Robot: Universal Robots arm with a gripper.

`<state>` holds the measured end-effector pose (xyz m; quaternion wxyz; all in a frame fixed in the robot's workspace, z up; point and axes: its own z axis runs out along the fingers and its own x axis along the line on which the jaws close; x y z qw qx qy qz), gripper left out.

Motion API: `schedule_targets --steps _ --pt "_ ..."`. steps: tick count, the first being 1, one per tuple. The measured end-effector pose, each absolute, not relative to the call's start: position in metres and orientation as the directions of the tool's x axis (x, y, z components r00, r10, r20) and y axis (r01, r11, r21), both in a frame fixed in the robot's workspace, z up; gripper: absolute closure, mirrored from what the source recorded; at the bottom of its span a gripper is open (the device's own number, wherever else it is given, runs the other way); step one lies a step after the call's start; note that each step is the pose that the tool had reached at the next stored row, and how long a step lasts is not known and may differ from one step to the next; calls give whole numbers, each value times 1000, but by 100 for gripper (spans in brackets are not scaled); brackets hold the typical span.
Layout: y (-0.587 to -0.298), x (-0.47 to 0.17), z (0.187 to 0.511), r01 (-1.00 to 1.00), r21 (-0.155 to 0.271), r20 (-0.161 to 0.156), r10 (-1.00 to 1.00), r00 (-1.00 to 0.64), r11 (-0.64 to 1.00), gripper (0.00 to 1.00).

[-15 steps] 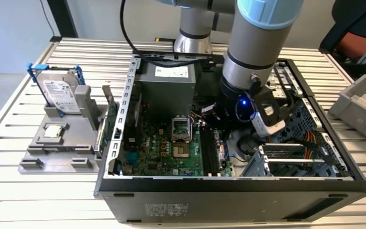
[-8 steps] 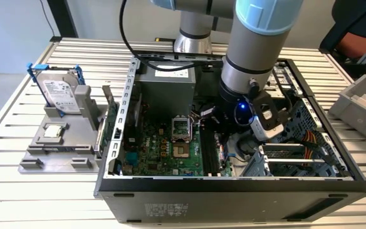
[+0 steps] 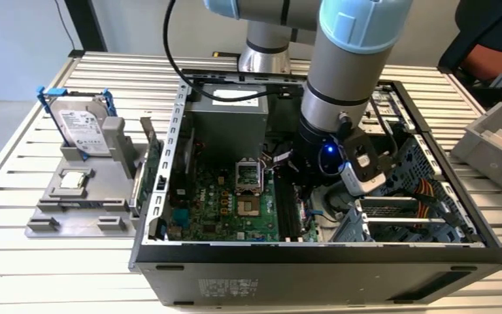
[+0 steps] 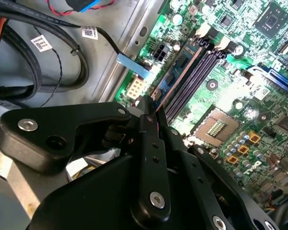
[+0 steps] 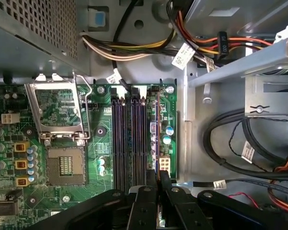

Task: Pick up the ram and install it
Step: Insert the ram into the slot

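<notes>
Inside the computer case (image 3: pixel 159 196), gripper (image 5: pixel 158 179) clamps ram (image 5: pixel 156 124).

**Arm reaching down, fingers closed together**

The arm (image 3: pixel 347 59) stands near-vertical in the exterior view, its wrist bent low with a blue light lit. In both wrist views the gripper (image 5: pixel 158 179) points downward, its black fingers (image 4: pixel 151 139) drawn narrowly together, the linkage bars folded in behind them

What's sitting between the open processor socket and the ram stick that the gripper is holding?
In the first wrist view, empty black memory slots run side by side between the processor socket and the ram.
</notes>
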<state>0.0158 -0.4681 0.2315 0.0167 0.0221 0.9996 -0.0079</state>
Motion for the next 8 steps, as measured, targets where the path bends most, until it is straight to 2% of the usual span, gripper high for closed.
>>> schedule_targets --steps 8 --pt "-472 9 229 43 -18 -34 43 -999 999 100"
